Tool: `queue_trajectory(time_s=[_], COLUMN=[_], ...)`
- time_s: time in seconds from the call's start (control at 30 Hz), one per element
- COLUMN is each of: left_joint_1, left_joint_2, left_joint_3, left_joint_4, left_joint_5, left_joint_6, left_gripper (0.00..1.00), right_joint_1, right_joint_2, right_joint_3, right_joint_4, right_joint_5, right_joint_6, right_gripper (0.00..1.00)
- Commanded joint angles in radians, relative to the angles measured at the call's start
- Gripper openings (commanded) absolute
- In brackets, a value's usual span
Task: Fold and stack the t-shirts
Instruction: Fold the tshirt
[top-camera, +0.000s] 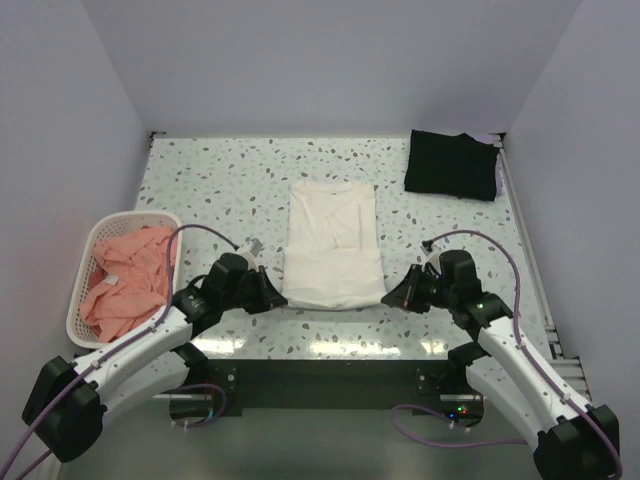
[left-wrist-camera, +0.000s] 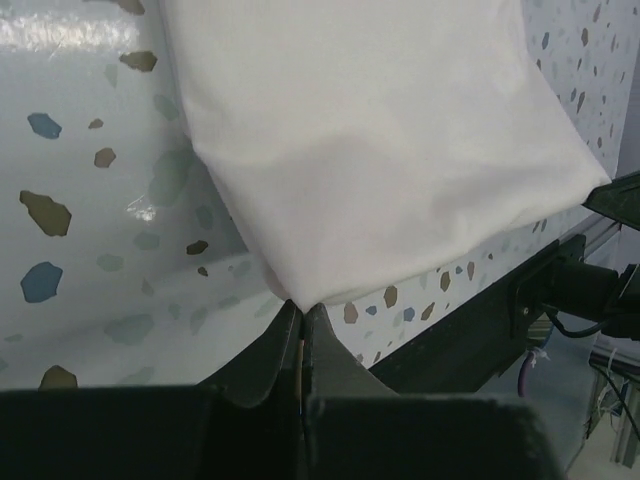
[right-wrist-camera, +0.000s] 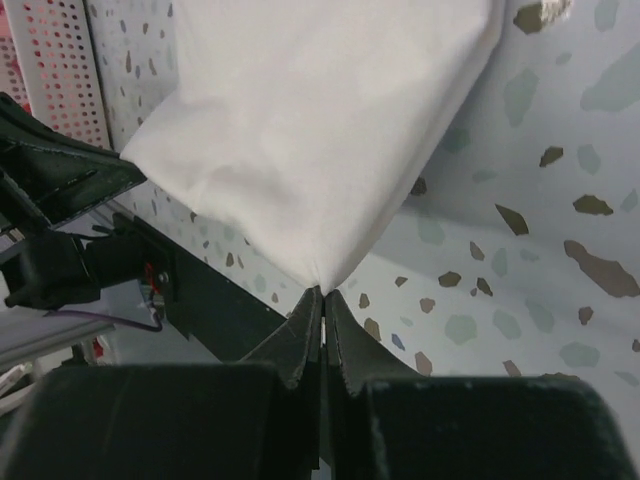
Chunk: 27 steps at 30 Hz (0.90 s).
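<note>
A white t-shirt (top-camera: 332, 243) lies folded into a long strip in the middle of the table, plain side up. My left gripper (top-camera: 277, 297) is shut on its near left corner (left-wrist-camera: 300, 298). My right gripper (top-camera: 392, 297) is shut on its near right corner (right-wrist-camera: 322, 285). Both corners are lifted slightly off the table. A black t-shirt (top-camera: 452, 164) lies folded at the far right. Salmon-pink t-shirts (top-camera: 125, 280) are bunched in the basket on the left.
A white plastic lattice basket (top-camera: 82, 276) stands at the left edge of the table. The table's near edge, with a black frame (top-camera: 330, 375), runs just on the near side of both grippers. Walls enclose the table on three sides.
</note>
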Motion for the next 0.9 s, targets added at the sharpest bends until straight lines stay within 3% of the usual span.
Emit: queue_trajectory(time_s=[0.0,0.5,0.73,0.87], left_joint_1=[0.004,0.205,0.294,0.354], left_joint_2=[0.046,0.469,0.707,0.922], left_joint_3=[0.131,0.598,0.839,0.985], left_joint_4=[-0.031,-0.020,0.085,0.148], left_joint_5=[-0.028,0.142,0.183,0.222], left_joint_6=[0.028,0.111,0.080,0.063], left_gripper=[0.00,0.00,0.00,0.00], right_joint_1=[0.000,-0.058,-0.138,-0.168], right_joint_2=[0.075,0.523,0.811,1.050], right_joint_3=[0.130,0.548,0.792,1.012], right_joint_4=[-0.014,0.187,0.242,0.275], right_joint_5=[0.035,0.071,0.051,0.026], right_joint_6=[-0.037,-0.027,-0.007,0.010], right_gripper=[0.00,0.00,0.00,0.00])
